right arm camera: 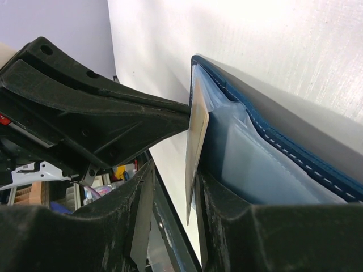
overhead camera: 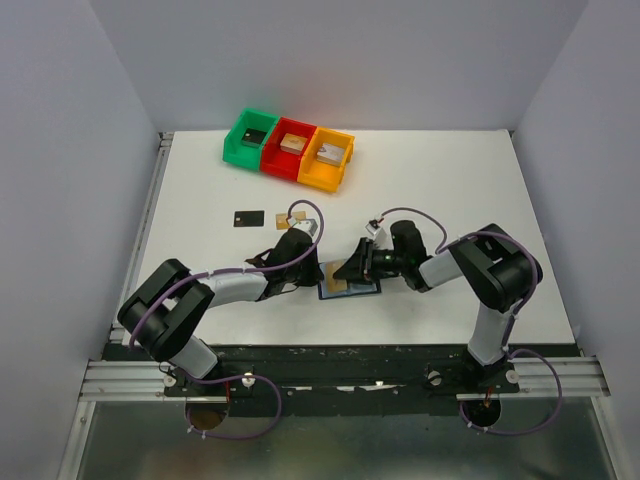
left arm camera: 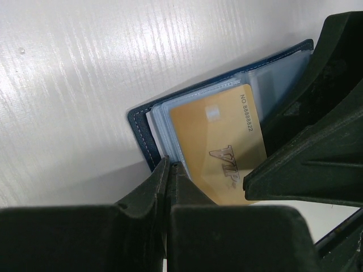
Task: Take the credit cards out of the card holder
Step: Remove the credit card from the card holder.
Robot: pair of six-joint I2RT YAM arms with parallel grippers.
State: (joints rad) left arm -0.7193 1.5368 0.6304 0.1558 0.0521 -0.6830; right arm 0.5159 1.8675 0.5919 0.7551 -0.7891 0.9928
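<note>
The navy card holder (overhead camera: 364, 289) lies open near the table's front middle, between both grippers. In the left wrist view its navy cover (left arm camera: 139, 134) and pale blue sleeves hold a tan-gold VIP card (left arm camera: 218, 141) that sticks partly out. My left gripper (left arm camera: 169, 165) is shut on the holder's left edge (overhead camera: 318, 278). My right gripper (right arm camera: 174, 170) is open around the gold card (right arm camera: 197, 136), seen edge-on. The card lies against one finger (right arm camera: 218, 221), with a gap to the other. The right gripper also shows in the top view (overhead camera: 352, 270). A black card (overhead camera: 250, 217) and a tan card (overhead camera: 283, 221) lie on the table behind the left arm.
Green (overhead camera: 236, 150), red (overhead camera: 280, 166) and orange (overhead camera: 320, 178) bins stand in a row at the back, each with a small block inside. The right gripper's body (left arm camera: 317, 158) fills the right side of the left wrist view, close to the left fingers.
</note>
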